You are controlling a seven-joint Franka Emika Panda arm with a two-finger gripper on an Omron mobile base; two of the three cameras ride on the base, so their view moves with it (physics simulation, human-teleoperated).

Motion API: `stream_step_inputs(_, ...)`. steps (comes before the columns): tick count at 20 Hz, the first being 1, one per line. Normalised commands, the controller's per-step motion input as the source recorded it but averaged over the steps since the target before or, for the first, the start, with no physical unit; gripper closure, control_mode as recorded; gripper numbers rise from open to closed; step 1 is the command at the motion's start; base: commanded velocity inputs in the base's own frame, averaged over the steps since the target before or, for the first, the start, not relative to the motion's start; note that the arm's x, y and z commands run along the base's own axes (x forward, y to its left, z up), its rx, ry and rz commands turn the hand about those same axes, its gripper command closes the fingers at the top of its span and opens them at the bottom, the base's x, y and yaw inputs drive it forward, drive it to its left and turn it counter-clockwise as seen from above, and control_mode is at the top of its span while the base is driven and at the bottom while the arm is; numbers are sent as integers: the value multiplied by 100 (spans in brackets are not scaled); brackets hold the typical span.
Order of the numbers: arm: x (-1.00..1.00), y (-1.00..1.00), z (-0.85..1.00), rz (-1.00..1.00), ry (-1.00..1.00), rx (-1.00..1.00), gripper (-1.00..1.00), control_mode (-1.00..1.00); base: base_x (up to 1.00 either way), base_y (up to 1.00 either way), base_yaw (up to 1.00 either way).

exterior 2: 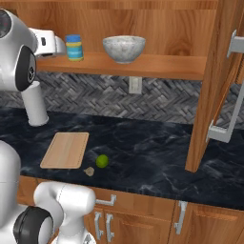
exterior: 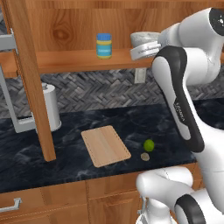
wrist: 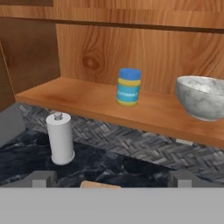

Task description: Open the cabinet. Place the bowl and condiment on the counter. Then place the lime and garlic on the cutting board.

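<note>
The cabinet (exterior 2: 143, 64) stands open, its doors swung out. On its shelf sit the condiment (wrist: 128, 87) (exterior: 104, 45) (exterior 2: 74, 47), a blue-lidded yellow jar, and the grey speckled bowl (wrist: 202, 96) (exterior 2: 124, 48) beside it. My gripper (wrist: 111, 178) is open and empty, held in front of the shelf and short of both, with both of its fingertips (wrist: 41, 177) low in the hand view. In the left base view my hand covers part of the bowl (exterior: 145, 36). The lime (exterior: 148, 145) (exterior 2: 102, 161) and garlic (exterior: 145, 156) (exterior 2: 88, 171) lie on the counter (exterior 2: 152, 147) next to the cutting board (exterior: 105, 145) (exterior 2: 66, 150).
A white paper-towel roll (exterior: 51, 107) (wrist: 60, 138) stands at the back of the counter, left of the board. The open door edges (exterior: 33, 78) (exterior 2: 214, 86) with grey bar handles jut out over the counter. An outlet (exterior 2: 135, 85) sits on the herringbone backsplash.
</note>
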Motion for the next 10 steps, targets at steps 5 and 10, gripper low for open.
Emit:
stream_step_inputs(5,23,7,0,3,0,1,-100,-100,0,0,0)
stream_step_inputs(10,22,0,0,1,0,5,-100,-100,0,0,0)
